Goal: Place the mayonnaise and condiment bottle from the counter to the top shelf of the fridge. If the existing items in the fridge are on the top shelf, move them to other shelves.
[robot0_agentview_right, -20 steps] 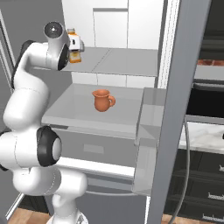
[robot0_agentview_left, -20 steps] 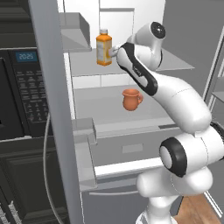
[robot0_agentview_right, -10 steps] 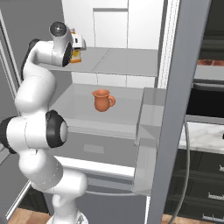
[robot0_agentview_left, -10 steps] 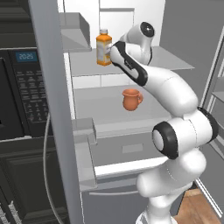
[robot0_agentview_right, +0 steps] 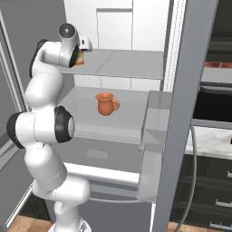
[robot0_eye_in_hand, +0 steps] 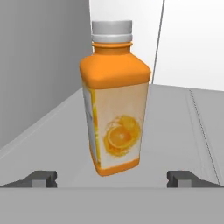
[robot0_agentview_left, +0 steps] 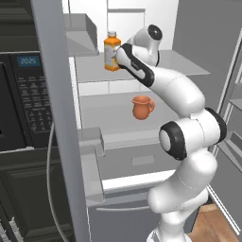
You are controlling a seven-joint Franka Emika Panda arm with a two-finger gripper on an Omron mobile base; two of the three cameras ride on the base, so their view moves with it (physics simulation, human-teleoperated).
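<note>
The fridge (robot0_agentview_left: pixel 189 28) stands open, and its top shelf (robot0_agentview_left: pixel 179 64) carries the orange bottle (robot0_agentview_left: pixel 112 51), upright with its white cap on, near the shelf's left side. On the shelf below sits the terracotta jug (robot0_agentview_left: pixel 142 107), upright, its handle turned right in the left base view. The fingers (robot0_eye_in_hand: pixel 112 178) are spread wide and released, level with the orange bottle's base in the hand view, one tip on each side of it and neither touching it. The arm reaches in over the top shelf toward that bottle.
</note>
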